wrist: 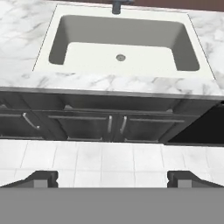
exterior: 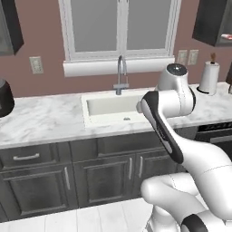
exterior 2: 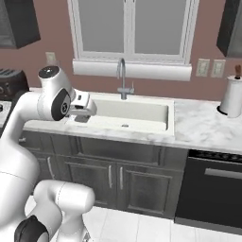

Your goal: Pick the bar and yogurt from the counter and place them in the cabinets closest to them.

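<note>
Squinting at the right cabinet, cut off at the frame's top corner, I make out a red-and-white sliver inside that may be the bar, too small to be sure. My gripper hangs wide open and holds nothing, above the floor before the counter. Its sink holds just a drain.

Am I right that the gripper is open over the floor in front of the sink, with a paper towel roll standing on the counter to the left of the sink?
Not quite: the paper towel roll stands right of the sink, as both base views show. The gripper is indeed open, holding nothing.
</note>
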Motion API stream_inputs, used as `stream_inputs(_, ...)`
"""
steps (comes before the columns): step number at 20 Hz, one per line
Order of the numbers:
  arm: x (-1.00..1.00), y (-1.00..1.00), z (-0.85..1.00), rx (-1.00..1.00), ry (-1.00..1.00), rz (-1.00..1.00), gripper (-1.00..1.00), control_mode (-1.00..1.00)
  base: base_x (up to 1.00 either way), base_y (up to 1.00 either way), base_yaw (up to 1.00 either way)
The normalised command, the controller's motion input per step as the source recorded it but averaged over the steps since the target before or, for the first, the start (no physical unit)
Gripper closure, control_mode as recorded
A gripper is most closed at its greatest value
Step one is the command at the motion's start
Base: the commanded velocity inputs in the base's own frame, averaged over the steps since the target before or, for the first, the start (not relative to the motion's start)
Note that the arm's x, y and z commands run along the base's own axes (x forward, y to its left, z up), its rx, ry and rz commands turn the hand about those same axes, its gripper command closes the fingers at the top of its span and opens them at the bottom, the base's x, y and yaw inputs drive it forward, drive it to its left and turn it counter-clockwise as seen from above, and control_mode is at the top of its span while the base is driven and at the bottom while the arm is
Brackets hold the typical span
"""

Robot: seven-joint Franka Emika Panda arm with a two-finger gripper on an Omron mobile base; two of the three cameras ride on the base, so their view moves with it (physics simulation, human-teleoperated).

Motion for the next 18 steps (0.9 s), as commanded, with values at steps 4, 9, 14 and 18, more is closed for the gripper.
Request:
stream_inputs(4, 0.0, 0.0, 0.0, 0.0, 0.0, 0.0, -1.0, 1.0, 0.0, 0.87, 0.0)
stream_inputs(9, 0.0, 0.0, 0.0, 0.0, 0.0, 0.0, -1.0, 1.0, 0.16, 0.57, 0.0)
stream_inputs(14, 0.0, 0.0, 0.0, 0.0, 0.0, 0.0, -1.0, 1.0, 0.55, 0.21, 0.0)
stream_inputs(18, 0.0, 0.0, 0.0, 0.0, 0.0, 0.0, -1.0, 1.0, 0.7, 0.08, 0.0)
